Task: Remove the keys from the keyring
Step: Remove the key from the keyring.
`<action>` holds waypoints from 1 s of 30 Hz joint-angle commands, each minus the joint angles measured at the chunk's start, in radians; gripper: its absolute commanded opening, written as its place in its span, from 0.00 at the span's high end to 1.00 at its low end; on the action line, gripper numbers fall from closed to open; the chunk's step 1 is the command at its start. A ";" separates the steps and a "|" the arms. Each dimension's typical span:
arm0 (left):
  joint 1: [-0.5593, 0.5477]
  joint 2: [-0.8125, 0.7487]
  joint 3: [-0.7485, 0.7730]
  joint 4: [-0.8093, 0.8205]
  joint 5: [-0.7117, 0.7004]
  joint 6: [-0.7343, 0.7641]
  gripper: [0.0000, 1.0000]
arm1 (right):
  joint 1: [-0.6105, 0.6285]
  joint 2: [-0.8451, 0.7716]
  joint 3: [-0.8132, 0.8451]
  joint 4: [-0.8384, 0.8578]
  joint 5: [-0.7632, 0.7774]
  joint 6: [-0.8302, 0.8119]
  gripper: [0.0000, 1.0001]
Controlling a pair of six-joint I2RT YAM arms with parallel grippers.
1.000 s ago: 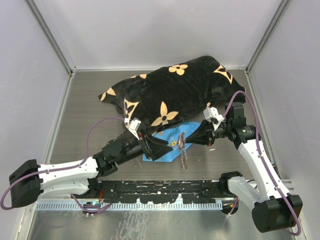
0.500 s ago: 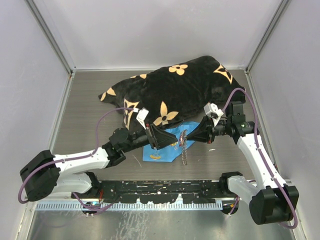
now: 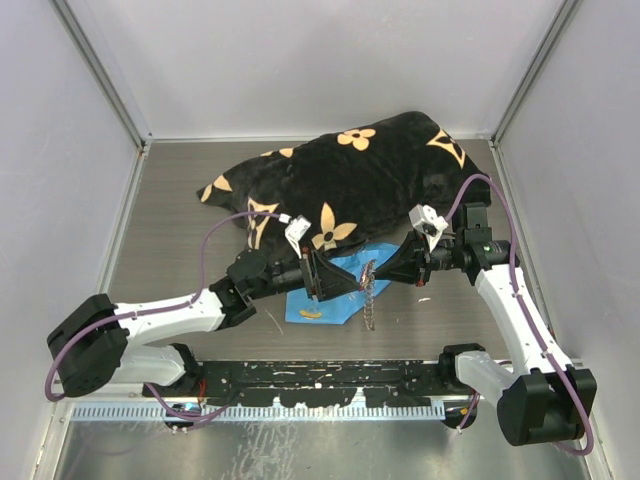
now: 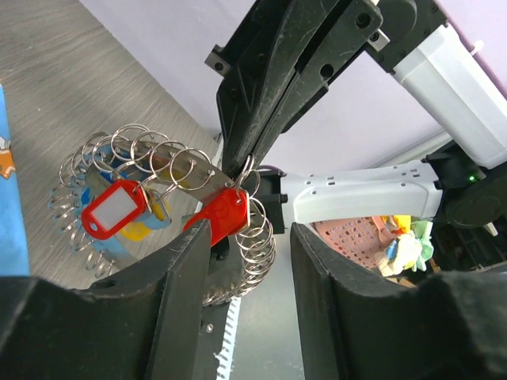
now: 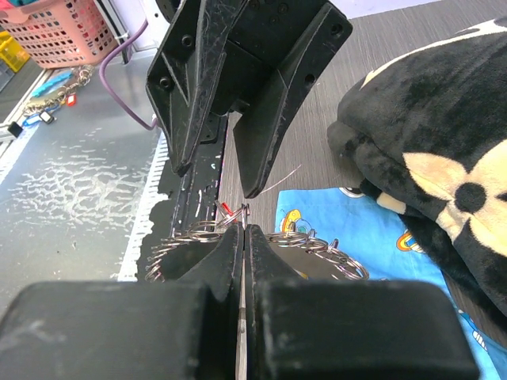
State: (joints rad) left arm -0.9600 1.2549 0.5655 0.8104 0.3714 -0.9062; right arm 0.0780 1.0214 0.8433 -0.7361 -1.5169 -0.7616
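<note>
Over the blue cloth (image 3: 335, 302), my right tool (image 5: 243, 229) is gripping the keyring (image 4: 127, 146), left tool (image 4: 252, 233) gaping; keys (image 4: 224, 215) not yet freed.

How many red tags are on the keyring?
2. One red tag with a white window hangs at the left of the keyring; a plain red tag hangs under the right gripper, between the fingers of the left gripper. Coils may hide more.

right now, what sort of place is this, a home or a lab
Most likely a robotics lab work cell: plain white panels on aluminium posts wall in the table, two robot arms are bolted at its near edge, and a pink basket sits outside.
</note>
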 commanded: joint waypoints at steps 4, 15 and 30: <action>-0.039 -0.071 0.036 -0.099 -0.043 0.233 0.53 | -0.008 -0.002 0.046 -0.003 -0.100 -0.013 0.99; -0.201 -0.144 0.020 -0.127 -0.304 0.693 0.55 | -0.010 0.005 0.045 -0.007 -0.101 -0.016 0.99; -0.206 -0.087 0.051 -0.082 -0.339 0.732 0.64 | -0.009 0.011 0.043 -0.009 -0.101 -0.019 0.99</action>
State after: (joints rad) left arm -1.1629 1.1568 0.5747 0.6464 0.0475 -0.2008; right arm 0.0742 1.0344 0.8433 -0.7425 -1.5169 -0.7662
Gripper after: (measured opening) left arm 0.356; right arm 0.035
